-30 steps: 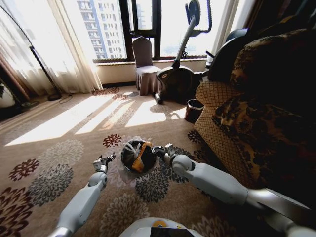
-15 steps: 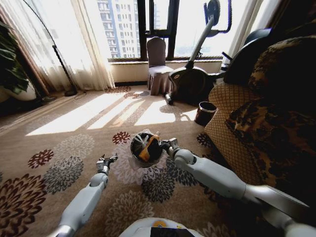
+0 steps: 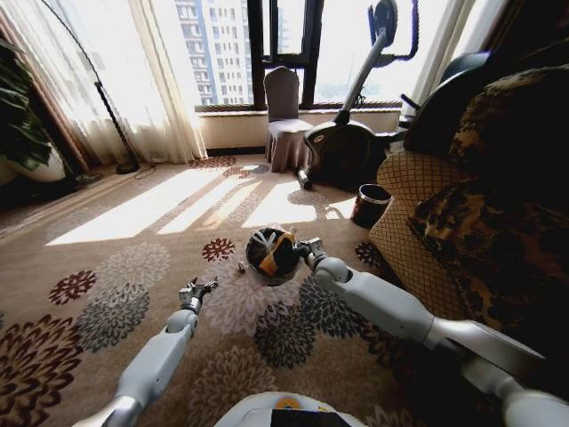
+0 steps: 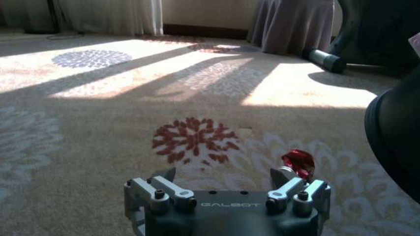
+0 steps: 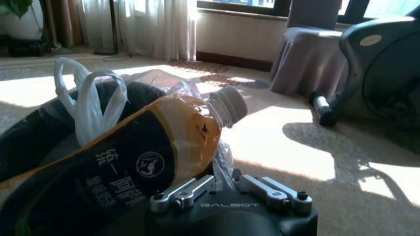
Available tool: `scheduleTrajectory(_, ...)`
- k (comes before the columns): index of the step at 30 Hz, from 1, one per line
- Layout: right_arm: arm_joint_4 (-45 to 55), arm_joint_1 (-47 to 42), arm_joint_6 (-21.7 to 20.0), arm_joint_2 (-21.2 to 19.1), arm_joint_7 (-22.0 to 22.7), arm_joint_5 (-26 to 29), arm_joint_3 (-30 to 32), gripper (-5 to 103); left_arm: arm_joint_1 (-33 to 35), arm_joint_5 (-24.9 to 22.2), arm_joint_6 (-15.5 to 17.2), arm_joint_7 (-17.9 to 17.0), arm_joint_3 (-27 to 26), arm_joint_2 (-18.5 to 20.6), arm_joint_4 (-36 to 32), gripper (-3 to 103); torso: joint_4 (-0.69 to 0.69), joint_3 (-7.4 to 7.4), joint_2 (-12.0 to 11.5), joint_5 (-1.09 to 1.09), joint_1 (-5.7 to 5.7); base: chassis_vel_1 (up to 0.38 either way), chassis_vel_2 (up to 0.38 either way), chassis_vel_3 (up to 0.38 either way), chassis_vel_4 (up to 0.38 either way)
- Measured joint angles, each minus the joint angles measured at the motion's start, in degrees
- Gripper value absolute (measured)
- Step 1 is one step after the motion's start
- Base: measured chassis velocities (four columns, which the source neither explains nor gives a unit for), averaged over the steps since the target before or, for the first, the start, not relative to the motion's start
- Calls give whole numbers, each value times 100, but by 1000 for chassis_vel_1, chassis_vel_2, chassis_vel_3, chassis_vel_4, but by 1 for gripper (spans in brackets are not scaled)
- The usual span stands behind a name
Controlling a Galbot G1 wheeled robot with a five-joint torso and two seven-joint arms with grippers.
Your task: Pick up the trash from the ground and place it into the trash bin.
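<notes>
Head view, first speaker: Where is the trash bin point(image 3: 271, 256) and what holds it?

Second speaker: It sits just off the patterned carpet point(image 3: 107, 258), at the end of the right arm. The right gripper point(image 3: 307, 252) is clamped on its rim beside the crinkled plastic liner point(image 5: 220, 152). Inside are an orange-labelled bottle point(image 5: 161, 147) with its neck poking past the rim, and a white knotted bag point(image 5: 88, 98).

First speaker: How will the bin handle?

Second speaker: Probably light, but the wall is thin and the liner looks slippery, so a grip on the rim could slide. The bottle lies loose and could roll out if the bin tips.

First speaker: And the left arm?

Second speaker: The left gripper point(image 3: 197, 292) hovers low over the carpet with its fingers spread apart and nothing between them. In the left wrist view a small red piece of trash lies on the carpet just past one fingertip.

First speaker: How should that be taken?

Second speaker: It looks crumpled, shiny and very light, likely a crushed drink can. It should crush easily, so pinch it across the middle, low against the carpet.
</notes>
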Motion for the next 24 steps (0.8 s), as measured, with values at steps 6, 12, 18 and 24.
scheduleTrajectory(6,2,-32,42,-36,4,6,32,0,-68,-96,433,296,54,-3,5,98,-4,2,0,-1,0,-205,196,202,-203)
scheduleTrajectory(12,58,-96,97,-71,-29,30,34,0,-180,-38,989,843,141,-89,282,98,-1,6,-1,-2,2,-184,154,168,-139)
scheduleTrajectory(18,128,-97,136,-80,-87,48,33,0,-590,-31,1020,1200,331,-305,869,98,-1,0,2,-1,-1,8,-14,-17,2)
scheduleTrajectory(24,146,-97,111,-147,-114,116,77,0,-790,19,961,1368,532,-337,1103,98,-1,3,2,-1,0,9,-9,-8,5)
